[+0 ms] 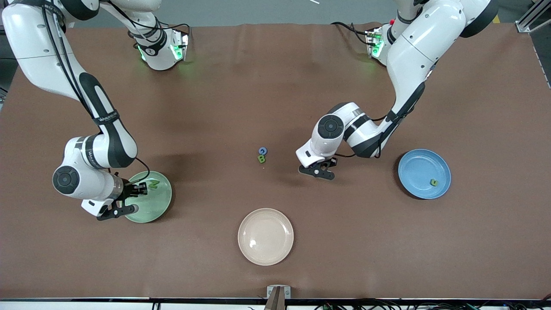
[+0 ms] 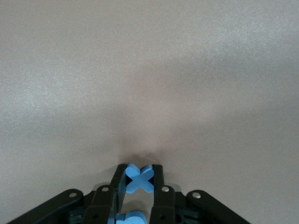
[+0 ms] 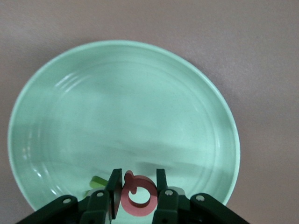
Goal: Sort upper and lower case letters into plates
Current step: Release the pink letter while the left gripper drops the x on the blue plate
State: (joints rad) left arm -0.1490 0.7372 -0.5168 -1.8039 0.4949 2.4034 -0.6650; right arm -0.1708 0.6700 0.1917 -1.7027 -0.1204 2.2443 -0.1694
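Overhead, the right tool (image 3: 136, 193) hangs over the mint plate (image 1: 161, 202), clenched on the pink-red Q (image 3: 138, 198), beside the green N (image 1: 154, 184). The left tool (image 2: 139, 182) grips the blue x (image 2: 139, 178) above the counter (image 1: 275, 94) near the blue plate (image 1: 415, 170).

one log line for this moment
left gripper: shut on blue x | right gripper: shut on pink-red Q, over mint plate
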